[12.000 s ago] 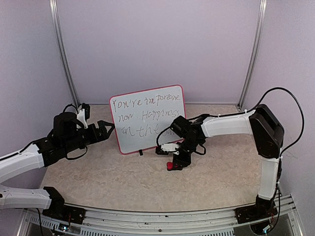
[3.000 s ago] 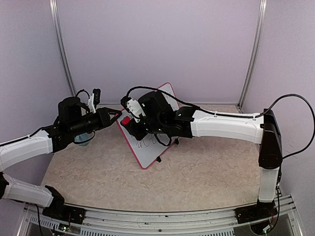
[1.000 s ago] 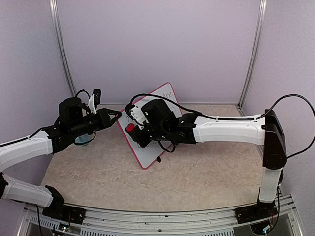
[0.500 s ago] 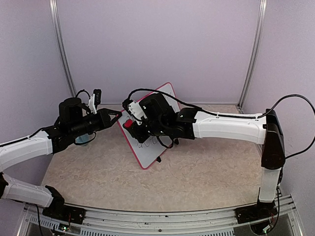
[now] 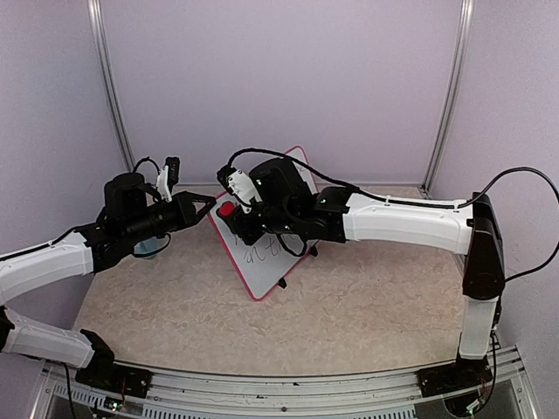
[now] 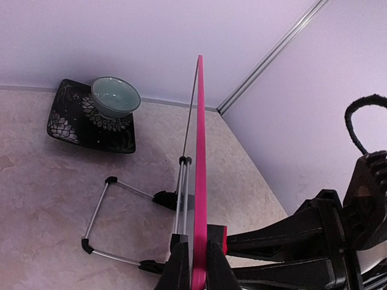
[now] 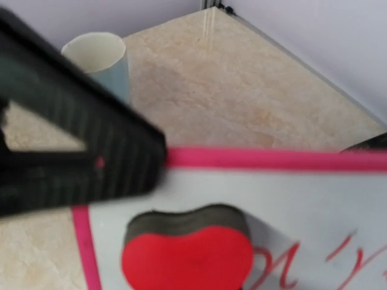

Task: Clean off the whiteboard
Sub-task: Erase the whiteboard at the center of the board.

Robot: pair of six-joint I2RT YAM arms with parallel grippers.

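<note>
moved: my eraser point(image 5: 226, 209) sits higher, nearer the whiteboard point(image 5: 264, 274) corner than before
right pincer point(image 5: 234, 214): clamped on eraser
left pincer point(image 6: 195, 266): pinching whiteboard's pink edge

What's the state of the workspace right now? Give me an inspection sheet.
Surface: beige marbled table.
Job's things: whiteboard, writing on its lower part; red eraser at its upper corner.
Clutter: bowl on a black plate; a cup.
Grippers: left jaws shut on the whiteboard's frame; right jaws shut on the eraser.
Cables: black cable loops over the right wrist.
Surroundings: lilac walls, metal posts.
</note>
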